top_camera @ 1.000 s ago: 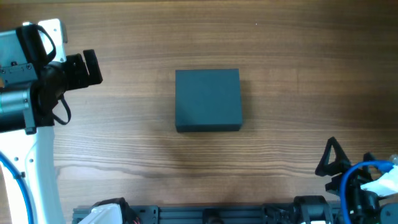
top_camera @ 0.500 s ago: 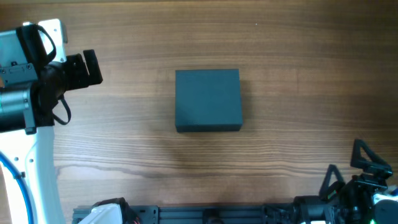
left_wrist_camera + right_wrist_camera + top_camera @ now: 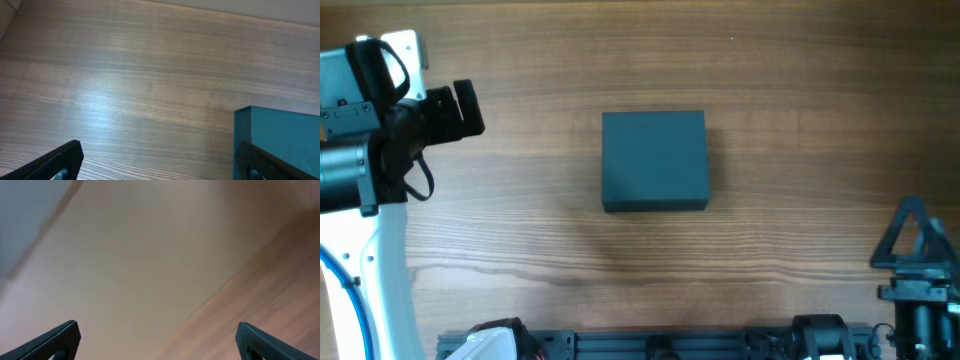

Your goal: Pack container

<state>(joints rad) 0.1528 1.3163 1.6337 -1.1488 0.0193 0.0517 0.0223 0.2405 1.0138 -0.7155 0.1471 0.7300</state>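
The container (image 3: 654, 160), a dark teal-grey square box with its flat lid down, sits at the middle of the wooden table. In the left wrist view its near corner (image 3: 280, 131) shows at the right, behind one fingertip. My left gripper (image 3: 470, 110) hovers at the far left, well apart from the box, and is open and empty (image 3: 157, 159). Low at the right edge, my right gripper (image 3: 917, 238) is also far from the box. Its view is blurred, showing a pale wall and a strip of wood, with the gripper (image 3: 157, 341) open and holding nothing.
A dark rail (image 3: 650, 346) with the arm bases runs along the table's front edge. The left arm's white link (image 3: 382, 270) and a blue cable (image 3: 340, 280) cover the left side. Bare wood (image 3: 800, 120) surrounds the box.
My right gripper has swung rightward along the front right corner and turned, blurring its wrist view. The left arm and the container have not moved.
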